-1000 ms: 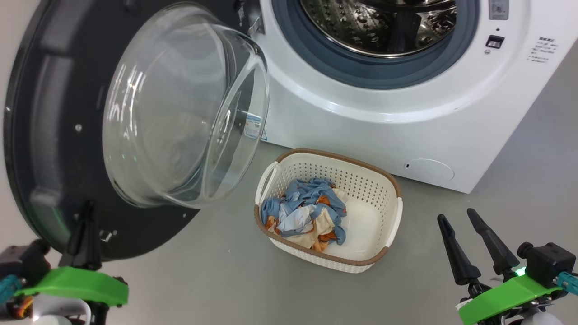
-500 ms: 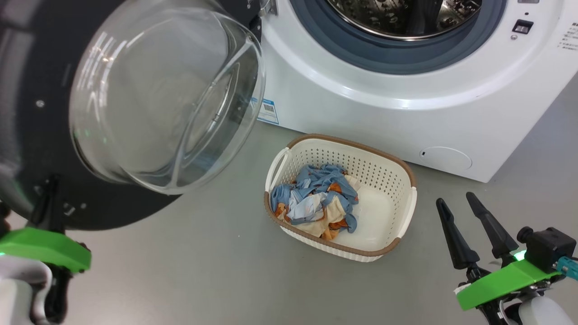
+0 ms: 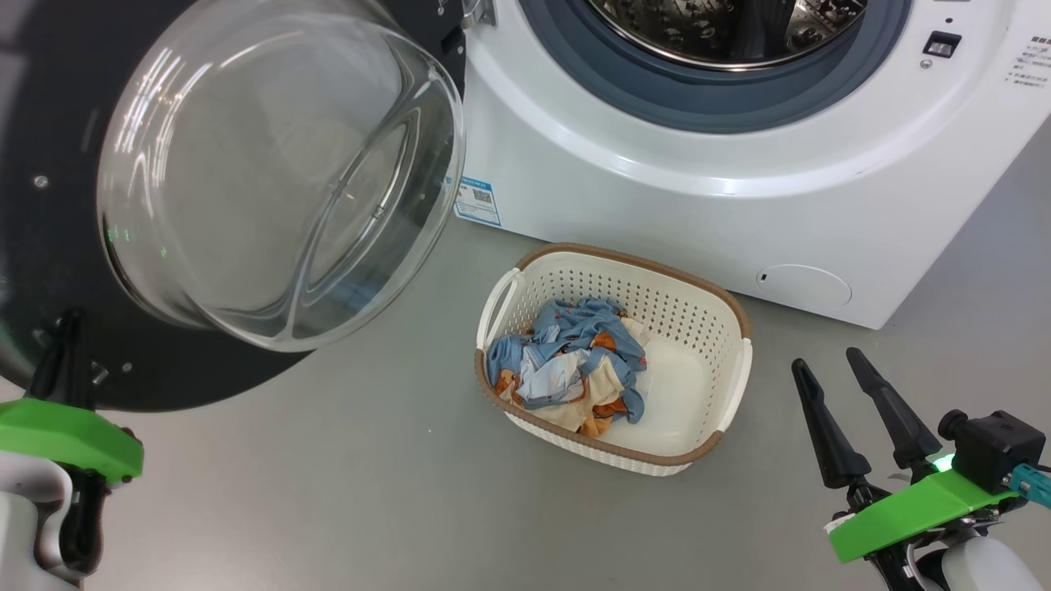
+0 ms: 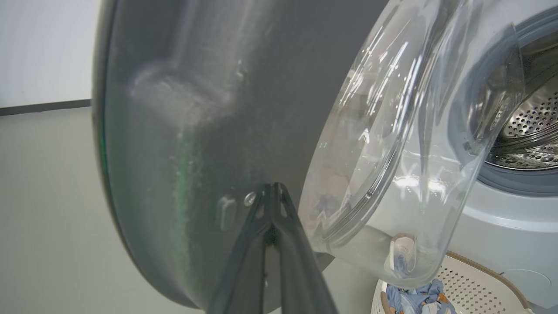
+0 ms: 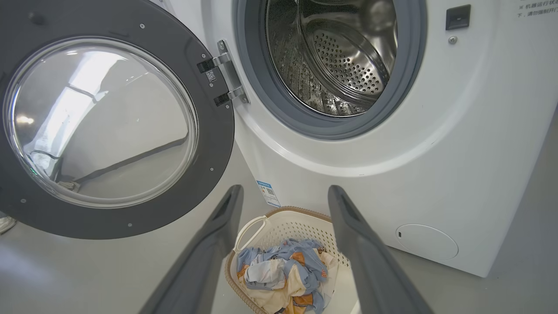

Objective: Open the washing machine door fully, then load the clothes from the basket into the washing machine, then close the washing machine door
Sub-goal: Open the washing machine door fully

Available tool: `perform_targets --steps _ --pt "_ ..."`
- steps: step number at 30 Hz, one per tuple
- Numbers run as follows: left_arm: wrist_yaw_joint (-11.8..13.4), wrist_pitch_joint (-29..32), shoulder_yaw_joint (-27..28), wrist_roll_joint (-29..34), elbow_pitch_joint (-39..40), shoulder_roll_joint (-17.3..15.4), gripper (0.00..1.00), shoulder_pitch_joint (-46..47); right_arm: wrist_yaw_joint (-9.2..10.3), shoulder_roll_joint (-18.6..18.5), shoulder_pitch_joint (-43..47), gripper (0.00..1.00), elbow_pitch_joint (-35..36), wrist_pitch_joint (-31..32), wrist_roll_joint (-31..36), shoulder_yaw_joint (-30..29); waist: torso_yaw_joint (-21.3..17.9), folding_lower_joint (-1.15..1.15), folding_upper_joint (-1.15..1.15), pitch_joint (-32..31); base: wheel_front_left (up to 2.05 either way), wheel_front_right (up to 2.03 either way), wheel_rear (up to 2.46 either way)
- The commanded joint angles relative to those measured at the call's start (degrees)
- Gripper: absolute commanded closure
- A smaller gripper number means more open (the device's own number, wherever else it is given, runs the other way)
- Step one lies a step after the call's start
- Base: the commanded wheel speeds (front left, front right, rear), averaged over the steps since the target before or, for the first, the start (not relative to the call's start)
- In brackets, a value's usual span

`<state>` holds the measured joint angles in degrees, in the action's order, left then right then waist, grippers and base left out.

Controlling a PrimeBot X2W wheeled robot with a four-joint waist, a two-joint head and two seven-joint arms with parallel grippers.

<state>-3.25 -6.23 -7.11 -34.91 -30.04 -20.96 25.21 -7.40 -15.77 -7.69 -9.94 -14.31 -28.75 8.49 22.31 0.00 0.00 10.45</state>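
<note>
The washing machine (image 3: 657, 205) stands with its steel drum (image 5: 344, 61) exposed. The washing machine door (image 3: 49, 123) is swung out to the left, and its glass bowl (image 3: 271, 180) bulges toward me. My left gripper (image 3: 66, 324) is shut, and its joined tip (image 4: 272, 186) rests against the door's dark inner face (image 4: 174, 131) near a screw. The basket (image 3: 698, 283) sits on the floor in front of the machine, with the blue and cream clothes (image 3: 566, 373) heaped in its left half. My right gripper (image 3: 825, 359) hangs open and empty to the right of the basket. The right wrist view has that gripper (image 5: 285, 188) above the clothes (image 5: 283, 270).
Grey floor surrounds the basket, with free room in front of it and at both sides. A blue sticker (image 3: 476, 201) and a round flap (image 3: 805, 286) sit low on the machine's front. The door's hinge (image 5: 226, 74) is at the left of the opening.
The head view has shifted. The door has swung wider open, with my shut left gripper following at its lower rim. The right gripper, basket and clothes stay put.
</note>
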Motion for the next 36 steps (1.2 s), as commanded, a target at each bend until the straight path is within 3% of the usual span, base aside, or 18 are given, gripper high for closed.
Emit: perform_targets --steps 1,20,22,24,25,26,36 --pt "0.0 -0.8 2.1 -0.1 0.5 -2.9 1.0 2.3 -0.09 -0.2 -1.1 0.0 1.2 -0.7 -0.1 1.1 0.0 0.0 0.0 -0.3 0.0 0.0 0.0" --pt "-0.1 -2.8 0.6 -1.0 7.0 -1.0 0.99 -3.4 -0.09 -0.8 0.0 0.0 1.0 -0.7 -0.5 1.7 -0.6 0.0 0.0 -2.4 0.0 0.0 0.0" --pt "0.2 -2.9 0.1 -0.8 8.5 -0.8 0.8 -4.5 -0.09 -0.8 0.1 0.0 1.0 -0.7 -0.5 1.8 -1.0 0.0 0.0 -2.9 0.0 0.0 0.0" --pt "0.5 -2.9 -0.3 -0.5 10.3 -0.5 0.53 -5.6 -0.09 -0.9 0.2 0.0 1.0 -0.7 -0.5 1.9 -1.5 0.0 0.0 -3.2 0.0 0.0 0.0" --pt "0.6 -2.9 -0.6 -0.3 11.3 -0.4 0.18 -6.1 -0.09 -0.9 0.3 0.0 0.9 -0.7 -0.5 1.9 -1.7 0.0 0.0 -3.4 0.0 0.0 0.0" --pt "0.8 -3.0 -0.8 -0.3 12.2 -0.3 0.0 -6.6 -0.09 -0.9 0.4 0.0 0.9 -0.7 -0.5 1.9 -1.9 0.0 0.0 -3.6 0.0 0.0 0.0" --pt "2.9 -3.1 -2.0 0.0 21.1 1.1 0.0 -11.4 -0.09 -0.7 1.3 0.0 1.2 -0.7 -0.6 1.9 -5.5 0.0 0.0 -5.6 0.0 0.0 0.0"
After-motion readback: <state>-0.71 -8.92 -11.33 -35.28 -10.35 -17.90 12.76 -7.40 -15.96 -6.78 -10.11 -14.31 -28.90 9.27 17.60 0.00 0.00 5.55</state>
